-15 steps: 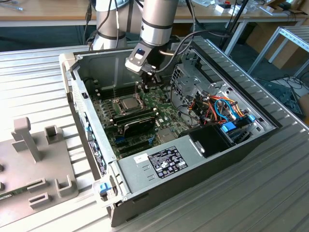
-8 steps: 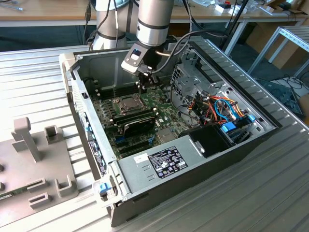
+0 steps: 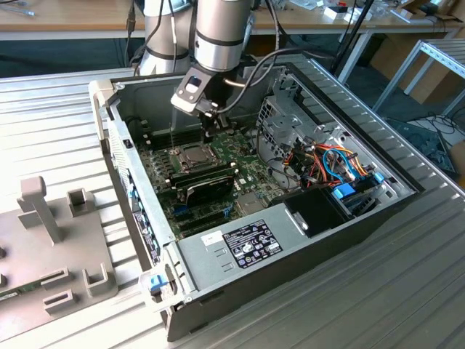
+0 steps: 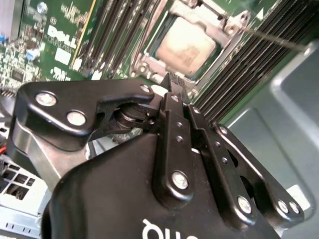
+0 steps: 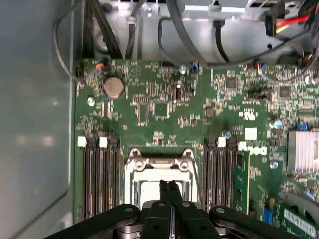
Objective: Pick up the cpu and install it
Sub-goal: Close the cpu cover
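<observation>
**Apparently Seated: Chip Found in Its Socket, Fingers Closed Above It**

Inside the opened computer case (image 3: 116, 145), the gripper (image 3: 208, 134) was held low over the green motherboard (image 3: 243, 154), directly above the processor socket. In both wrist views its two black fingers (image 5: 162, 191) were seen pressed together with nothing pinched between them, so the tool was judged to be empty.

The cpu (image 4: 187, 42) was found lying flat within the socket frame (image 4: 227, 47), its dull silver top facing up and its edges lined up squarely with the frame opening. In the first wrist view the chip (image 5: 147, 191) was partly covered by the closed fingertips, which were poised over its edge. Whether contact was being made could not be told.

Such a narrow, closed tip was probably chosen because the socket is hemmed in on two sides by rows of memory slots (image 5: 97, 179), where little room is left for spread fingers. A thin metal lever (image 4: 279, 41) was seen standing clear of the frame, from which it was judged that the socket had not been clamped down.
</observation>
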You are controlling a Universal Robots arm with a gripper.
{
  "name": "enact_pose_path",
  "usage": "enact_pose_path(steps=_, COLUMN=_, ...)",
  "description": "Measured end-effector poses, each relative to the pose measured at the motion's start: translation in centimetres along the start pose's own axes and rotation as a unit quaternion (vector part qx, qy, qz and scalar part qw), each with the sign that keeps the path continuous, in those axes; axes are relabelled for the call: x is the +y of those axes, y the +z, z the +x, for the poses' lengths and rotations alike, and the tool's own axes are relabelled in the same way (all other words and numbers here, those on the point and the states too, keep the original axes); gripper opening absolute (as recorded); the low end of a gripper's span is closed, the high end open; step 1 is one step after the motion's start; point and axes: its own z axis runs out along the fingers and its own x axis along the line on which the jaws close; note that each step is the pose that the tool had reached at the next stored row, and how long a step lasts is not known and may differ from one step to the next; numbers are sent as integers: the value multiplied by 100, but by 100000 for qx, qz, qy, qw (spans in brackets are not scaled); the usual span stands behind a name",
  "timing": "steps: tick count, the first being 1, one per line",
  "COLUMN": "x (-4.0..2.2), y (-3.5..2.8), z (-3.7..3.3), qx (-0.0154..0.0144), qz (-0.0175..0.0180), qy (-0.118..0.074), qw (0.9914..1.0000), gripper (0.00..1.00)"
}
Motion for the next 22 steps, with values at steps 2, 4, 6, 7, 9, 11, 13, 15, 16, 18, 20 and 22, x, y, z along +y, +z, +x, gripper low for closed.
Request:
enact_pose_path(steps=2, x=-63, y=10, z=1, qx=6, qz=-3, qy=-9, qw=100000, gripper=11)
enact_pose_path(steps=4, x=-173, y=25, z=4, qx=5, qz=-5, qy=-1, qw=100000, gripper=11)
enact_pose_path(steps=6, x=-221, y=32, z=5, qx=3, qz=-3, qy=16, qw=100000, gripper=11)
enact_pose_path(steps=7, x=-249, y=37, z=5, qx=4, qz=-1, qy=18, qw=100000, gripper=11)
enact_pose_path(steps=9, x=-283, y=44, z=6, qx=5, qz=-1, qy=23, qw=100000, gripper=11)
enact_pose_path(steps=11, x=-316, y=51, z=7, qx=5, qz=-2, qy=24, qw=100000, gripper=11)
enact_pose_path(steps=13, x=-358, y=79, z=8, qx=-3, qz=4, qy=24, qw=100000, gripper=11)
enact_pose_path(steps=15, x=-403, y=140, z=11, qx=-15, qz=20, qy=21, qw=100000, gripper=11)
enact_pose_path(steps=16, x=-414, y=162, z=12, qx=-26, qz=64, qy=23, qw=100000, gripper=11)
enact_pose_path(steps=18, x=-416, y=167, z=12, qx=-61, qz=85, qy=17, qw=100000, gripper=11)
enact_pose_path(steps=20, x=-416, y=167, z=12, qx=-62, qz=84, qy=15, qw=100000, gripper=11)
enact_pose_path(steps=22, x=-417, y=178, z=13, qx=-42, qz=67, qy=17, qw=100000, gripper=11)
